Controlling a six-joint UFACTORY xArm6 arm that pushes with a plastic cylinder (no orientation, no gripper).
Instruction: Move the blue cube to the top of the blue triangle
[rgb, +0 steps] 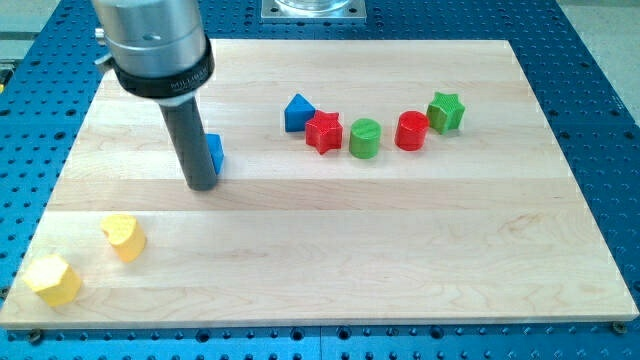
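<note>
The blue cube (215, 153) sits left of the board's middle, mostly hidden behind my rod. My tip (202, 186) rests on the board touching the cube's left and lower side. The blue triangle (298, 112) lies to the cube's right and slightly toward the view's top, at the left end of a curved row of blocks. There is a gap of bare wood between cube and triangle.
The row right of the triangle holds a red star (324, 131), a green cylinder (365, 138), a red cylinder (411, 130) and a green star (445, 111). A yellow heart (124, 236) and a yellow hexagon (52, 279) lie at the bottom left. The wooden board (400, 250) lies on a blue perforated table.
</note>
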